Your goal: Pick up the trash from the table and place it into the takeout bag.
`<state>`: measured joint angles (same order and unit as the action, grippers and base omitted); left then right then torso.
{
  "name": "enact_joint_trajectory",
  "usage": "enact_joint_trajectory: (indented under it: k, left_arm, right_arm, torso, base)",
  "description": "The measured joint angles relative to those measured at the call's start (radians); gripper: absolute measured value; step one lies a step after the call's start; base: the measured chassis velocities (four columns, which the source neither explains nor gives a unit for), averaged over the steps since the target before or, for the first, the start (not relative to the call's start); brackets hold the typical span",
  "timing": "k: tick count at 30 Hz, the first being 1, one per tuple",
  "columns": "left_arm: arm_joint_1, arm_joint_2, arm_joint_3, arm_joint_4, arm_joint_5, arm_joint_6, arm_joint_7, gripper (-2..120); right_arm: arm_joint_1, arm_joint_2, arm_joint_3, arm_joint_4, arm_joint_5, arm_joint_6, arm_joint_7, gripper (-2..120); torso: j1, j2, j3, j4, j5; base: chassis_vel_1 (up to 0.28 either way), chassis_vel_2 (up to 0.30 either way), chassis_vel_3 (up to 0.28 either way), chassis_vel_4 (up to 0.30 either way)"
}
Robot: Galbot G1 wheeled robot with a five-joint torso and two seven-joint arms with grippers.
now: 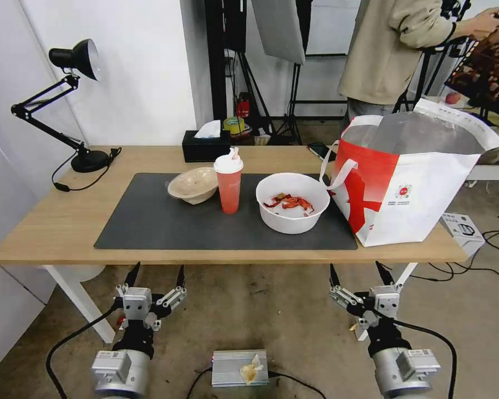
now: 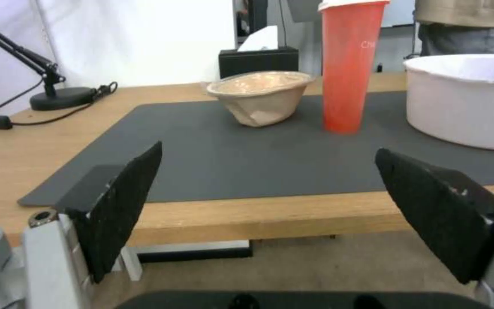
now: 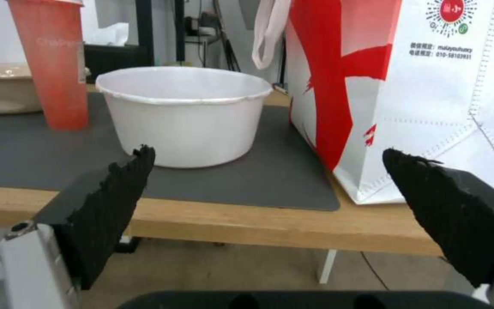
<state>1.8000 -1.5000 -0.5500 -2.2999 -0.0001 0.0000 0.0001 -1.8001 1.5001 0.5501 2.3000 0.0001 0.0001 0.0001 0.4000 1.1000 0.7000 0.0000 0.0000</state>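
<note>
Since nothing's been picked up yet, I'd say I'm right at the start. Both my left pincer (image 1: 156, 275) and right pincer (image 1: 361, 274) hang in front of the tabletop (image 1: 50, 221) edge, jaws spread wide, holding nothing. Further out on the grey mat (image 1: 166, 221) sit the white bowl (image 1: 292, 202), red cup (image 1: 228, 183) and beige bowl (image 1: 194, 184). The takeout bag (image 1: 410, 183) stands open just beside the white bowl, so I reckon that's my easiest first grab, right arm up and forward.
</note>
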Motion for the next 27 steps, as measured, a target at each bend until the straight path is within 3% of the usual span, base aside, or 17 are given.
enact_joint_trajectory:
  k: [14, 18, 21, 22, 23, 27]
  left_arm:
    - [0.003, -0.002, -0.012, 0.000, -0.016, -0.012, -0.004, 100]
    - [0.034, -0.028, -0.137, -0.019, -0.180, -0.174, -0.065, 100]
    - [0.029, -0.030, -0.128, -0.023, -0.205, -0.199, -0.054, 100]
    - [0.028, -0.030, -0.121, -0.027, -0.215, -0.209, -0.043, 100]
    - [0.028, -0.030, -0.121, -0.027, -0.215, -0.209, -0.043, 100]
    - [0.035, -0.026, -0.110, -0.032, -0.240, -0.245, 0.005, 100]
  right_arm:
    - [0.000, -0.003, 0.000, 0.000, 0.002, 0.000, 0.001, 100]
    - [0.031, -0.119, 0.002, -0.002, 0.079, -0.020, 0.075, 100]
    - [0.046, -0.172, 0.003, -0.003, 0.114, -0.030, 0.109, 100]
    - [0.061, -0.231, 0.005, -0.005, 0.153, -0.041, 0.148, 100]
    - [0.061, -0.231, 0.005, -0.005, 0.153, -0.041, 0.148, 100]
    - [0.102, -0.381, 0.009, -0.008, 0.252, -0.067, 0.246, 100]
  torso:
    - [0.000, 0.000, 0.000, -0.0003, -0.0001]
    - [0.000, 0.000, 0.000, 0.0006, 0.0005]
    - [0.000, 0.000, 0.000, 0.0000, 0.0000]
    - [0.000, 0.000, 0.000, -0.0002, 0.0003]
    - [0.000, 0.000, 0.000, -0.0002, 0.0003]
    - [0.000, 0.000, 0.000, 0.0002, 0.0000]
  base:
    - [0.000, 0.000, 0.000, 0.000]
    - [0.000, 0.000, 0.000, 0.000]
    - [0.000, 0.000, 0.000, 0.000]
    - [0.000, 0.000, 0.000, 0.000]
    - [0.000, 0.000, 0.000, 0.000]
    - [0.000, 0.000, 0.000, 0.000]
